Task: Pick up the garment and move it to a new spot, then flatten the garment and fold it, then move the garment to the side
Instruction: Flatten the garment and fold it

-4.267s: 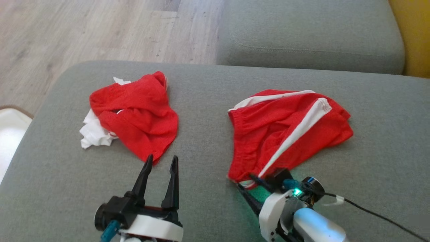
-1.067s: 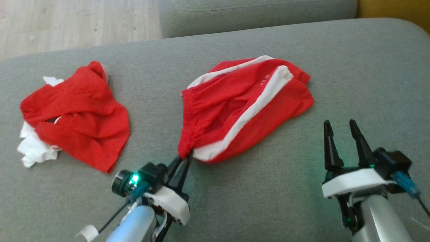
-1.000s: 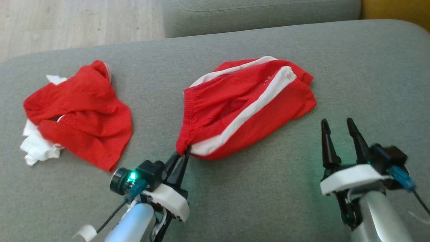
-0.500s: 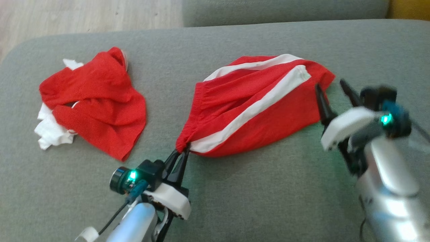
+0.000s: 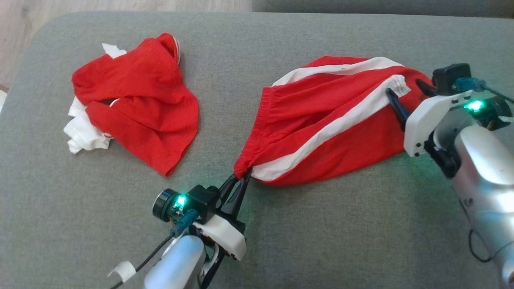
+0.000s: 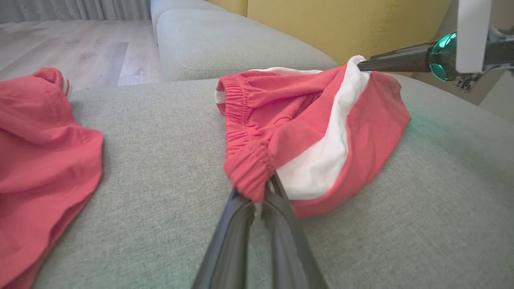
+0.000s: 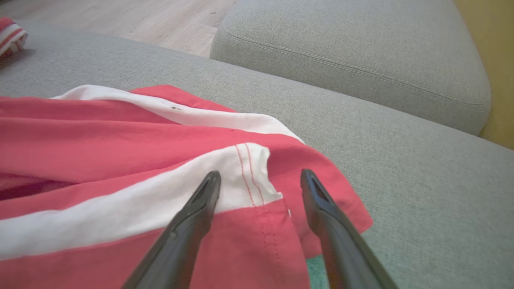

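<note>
The garment is a pair of red shorts (image 5: 321,132) with white side stripes, lying crumpled on the grey sofa cushion (image 5: 321,233). My left gripper (image 5: 242,176) is shut on the elastic waistband corner at the shorts' near left end; in the left wrist view the waistband (image 6: 247,168) bunches between the closed fingers of that gripper (image 6: 261,196). My right gripper (image 5: 403,87) stands open over the far right end of the shorts. In the right wrist view, the right gripper (image 7: 261,178) straddles the white stripe's hem on the shorts (image 7: 120,160), with its fingers low over the cloth.
A second red garment with white fabric under it (image 5: 136,100) lies crumpled on the cushion's left part. Another grey cushion (image 7: 353,48) sits beyond, with a yellow backrest (image 6: 341,24) behind. Wooden floor (image 5: 16,24) lies past the left edge.
The right arm has swung from the near side of the cushion to the shorts' far right end, still open. My left gripper keeps its hold on the waistband. The camera has shifted.
</note>
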Motion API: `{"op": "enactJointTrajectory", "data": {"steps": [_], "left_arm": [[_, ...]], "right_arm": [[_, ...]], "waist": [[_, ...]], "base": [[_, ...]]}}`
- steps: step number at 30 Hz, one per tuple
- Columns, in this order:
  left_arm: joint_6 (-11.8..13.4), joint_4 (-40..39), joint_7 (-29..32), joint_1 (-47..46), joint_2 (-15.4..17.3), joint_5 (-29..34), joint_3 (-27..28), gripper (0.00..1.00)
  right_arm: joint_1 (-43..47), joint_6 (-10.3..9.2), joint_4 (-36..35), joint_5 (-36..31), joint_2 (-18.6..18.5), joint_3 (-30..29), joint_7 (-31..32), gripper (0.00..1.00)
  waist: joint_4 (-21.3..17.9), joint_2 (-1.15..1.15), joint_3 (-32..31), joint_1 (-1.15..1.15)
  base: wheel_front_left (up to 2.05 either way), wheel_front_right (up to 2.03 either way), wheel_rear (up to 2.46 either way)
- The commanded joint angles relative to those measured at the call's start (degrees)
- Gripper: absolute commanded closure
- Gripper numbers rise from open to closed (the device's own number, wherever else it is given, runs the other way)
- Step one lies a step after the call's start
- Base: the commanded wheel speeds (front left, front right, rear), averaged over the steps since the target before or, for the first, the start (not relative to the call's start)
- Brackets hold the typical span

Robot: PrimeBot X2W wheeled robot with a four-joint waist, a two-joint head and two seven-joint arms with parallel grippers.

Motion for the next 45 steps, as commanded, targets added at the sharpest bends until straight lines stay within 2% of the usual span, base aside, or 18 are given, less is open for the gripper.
{"op": "enactJointTrajectory", "data": {"steps": [1,14,15,16,17,26,32,38,45], "left_arm": [[-0.3,-1.3,-0.6,-2.3,0.2,0.5,1.4,1.00],[-0.6,-0.8,-0.6,-2.4,-0.1,1.0,1.7,1.00],[-0.6,-0.7,-0.6,-2.4,-0.1,1.0,1.7,1.00],[-0.7,-0.7,-0.6,-2.4,-0.2,1.0,1.7,1.00],[-0.7,-0.6,-0.6,-2.4,-0.2,1.1,1.8,1.00],[-0.7,-0.5,-0.6,-2.6,-0.2,1.2,2.7,1.00],[-0.4,-0.8,-0.6,-2.3,1.0,0.9,4.8,1.00],[-0.4,-1.7,-0.6,-3.4,3.7,0.0,7.5,1.00],[-0.8,-5.1,2.0,-10.1,8.7,-0.7,10.3,1.00]], "right_arm": [[-2.4,-0.04,-0.7,1.4,-1.2,1.8,-0.1,0.00],[-6.7,-0.04,3.2,10.1,-3.1,13.1,-2.3,0.00],[-6.9,-0.04,3.5,10.7,-3.1,13.9,-2.4,0.15],[-7.1,-0.04,3.7,11.2,-3.2,14.6,-2.5,0.71],[-7.3,-0.04,3.8,11.6,-3.2,15.4,-2.7,1.00],[-8.9,-0.04,4.8,16.1,-4.5,20.6,-4.0,1.00],[-8.7,-0.04,3.3,20.2,-5.2,22.2,-7.0,1.00],[-6.7,-0.04,-2.6,26.1,-6.9,23.2,-11.0,1.00],[-6.1,-0.04,-11.3,30.2,-10.6,23.0,-17.3,1.00]], "waist": [[0.4,0.00,0.3,-0.01],[0.7,0.00,0.4,-0.01],[0.7,0.00,0.4,-0.01],[0.6,0.00,0.3,-0.01],[0.6,0.00,0.3,-0.01],[-0.1,0.00,0.0,-0.01],[-1.8,0.00,-2.0,-0.01],[-4.9,0.00,-5.5,-0.01],[-8.4,0.00,-8.9,-0.01]], "base": [[0.00,0.00,0.00],[0.00,0.00,0.00],[0.00,0.00,0.00],[0.00,0.00,0.00],[0.00,0.00,0.00],[0.00,0.00,0.00],[0.00,0.00,0.00],[0.00,0.00,0.00],[0.00,0.00,0.00]]}}
